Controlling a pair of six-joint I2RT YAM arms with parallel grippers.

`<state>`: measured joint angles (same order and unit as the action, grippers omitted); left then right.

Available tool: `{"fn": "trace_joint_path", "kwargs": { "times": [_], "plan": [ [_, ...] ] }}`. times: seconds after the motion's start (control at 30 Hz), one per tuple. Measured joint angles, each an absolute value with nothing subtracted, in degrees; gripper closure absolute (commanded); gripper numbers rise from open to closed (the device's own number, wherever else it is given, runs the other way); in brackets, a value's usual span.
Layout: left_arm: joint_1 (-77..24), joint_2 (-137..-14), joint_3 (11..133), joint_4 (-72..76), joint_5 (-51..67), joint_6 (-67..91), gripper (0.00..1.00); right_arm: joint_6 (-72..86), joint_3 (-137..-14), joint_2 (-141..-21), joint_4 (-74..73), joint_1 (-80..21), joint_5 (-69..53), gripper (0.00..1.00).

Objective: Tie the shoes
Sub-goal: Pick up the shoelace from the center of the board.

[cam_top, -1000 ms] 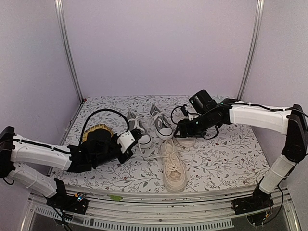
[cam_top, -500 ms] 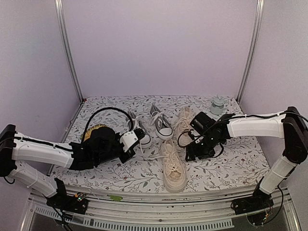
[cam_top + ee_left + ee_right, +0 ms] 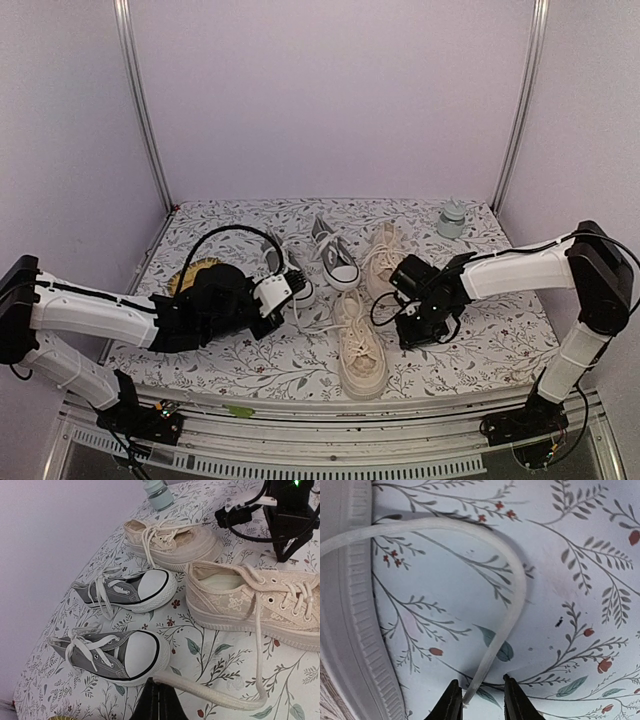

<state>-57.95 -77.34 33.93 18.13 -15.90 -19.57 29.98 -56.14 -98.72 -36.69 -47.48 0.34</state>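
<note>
The small grey shoes (image 3: 290, 276) (image 3: 336, 257) stand at the middle back, and in the left wrist view (image 3: 117, 655) (image 3: 131, 587). One cream shoe (image 3: 384, 252) lies behind; the other (image 3: 360, 342) is nearer, with loose laces. My left gripper (image 3: 291, 302) is shut on the near cream shoe's left lace (image 3: 210, 692), just in front of a grey toe cap; the gripper (image 3: 159, 690) shows at the bottom edge. My right gripper (image 3: 408, 330) is low on the table right of the near cream shoe. It is open (image 3: 479, 700), with the other lace's tip (image 3: 470, 692) between its fingers.
A small pale bottle (image 3: 452, 218) stands at the back right and also shows in the left wrist view (image 3: 159, 492). A yellow-brown round thing (image 3: 192, 272) lies behind my left arm. The near cream shoe's sole (image 3: 345, 605) is close on the left of my right gripper. Walls enclose the flowered table (image 3: 500, 320).
My right arm swung from over the back cream shoe towards me and down to the table beside the near cream shoe. My left gripper barely moved, still holding the lace.
</note>
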Motion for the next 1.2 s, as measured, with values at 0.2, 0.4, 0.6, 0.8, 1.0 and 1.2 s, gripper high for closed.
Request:
{"fn": "trace_joint_path", "kwargs": {
  "times": [0.2, 0.4, 0.6, 0.8, 1.0, 1.2],
  "plan": [
    [-57.95, -77.78, 34.13, 18.13, -15.92, -20.4, 1.0, 30.0, -52.05, -94.83, -38.09, -44.03, -0.1, 0.7],
    [-57.95, -78.78, 34.65, 18.06, -15.97, -20.99, 1.0, 29.21, -50.48, -93.76, -36.27, -41.91, -3.95, 0.97],
    [-57.95, -78.76, 34.72, 17.93, -16.62, -20.95, 1.0, 28.67, -50.65, -94.26, -36.34, -41.58, -3.53, 0.99],
    [-57.21, -80.66, 34.85, 17.82, -16.4, -19.46, 1.0, 27.42, -50.61, -91.29, -40.73, -39.86, -0.1, 0.99],
    [-57.87, -90.26, 36.47, 19.05, -11.97, -18.94, 1.0, 23.88, -49.89, -80.38, -37.89, -36.34, -5.43, 0.99],
    [-60.42, -101.91, 43.29, 20.99, -8.43, -18.98, 1.0, 23.46, -45.65, -83.42, -28.73, -39.57, -16.14, 0.99]
  ]
}}
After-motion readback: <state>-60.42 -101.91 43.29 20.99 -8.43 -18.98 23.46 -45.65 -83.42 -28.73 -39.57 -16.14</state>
